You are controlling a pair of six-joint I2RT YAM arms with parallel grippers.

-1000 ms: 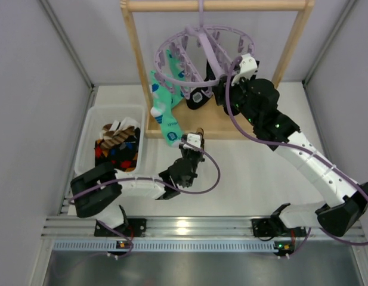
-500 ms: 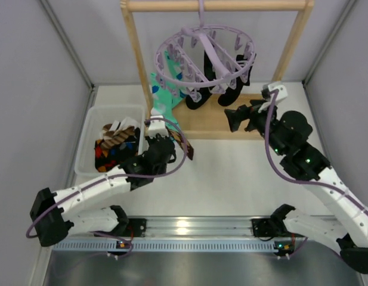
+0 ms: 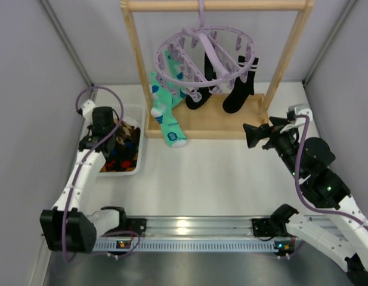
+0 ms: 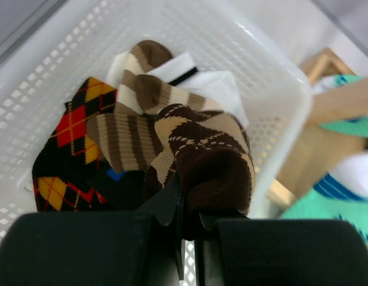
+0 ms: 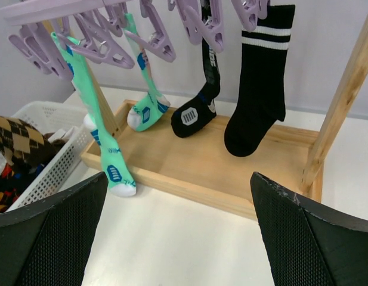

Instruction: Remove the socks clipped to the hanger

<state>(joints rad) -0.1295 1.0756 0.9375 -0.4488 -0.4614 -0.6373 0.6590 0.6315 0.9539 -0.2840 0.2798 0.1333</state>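
At twelve o'clock on the surface [image 3: 219, 173] the wooden frame [image 3: 136, 59] carries the lilac hanger [image 3: 209, 53], with two mint-green socks [image 3: 166, 113] and two black socks [image 3: 238, 89] clipped to it and dangling. At nine o'clock, over the white basket [image 4: 273, 77], the left claw [image 4: 186, 196] is pinched tight on a brown diamond sock [image 4: 201, 149]. At three o'clock the right claw [image 3: 253, 134] gapes wide, holding nothing.

Light wooden frame [image 3: 213, 6]: two posts, a top bar and a shallow tray base [image 5: 189, 173], standing at the far side of the white counter [image 3: 219, 173]. White perforated plastic basket [image 3: 142, 143] just left of the base, holding a red, orange and black diamond-patterned sock [image 4: 70, 125] and a white cloth [image 4: 213, 83]. Metal rail [image 3: 184, 226] along the near edge.
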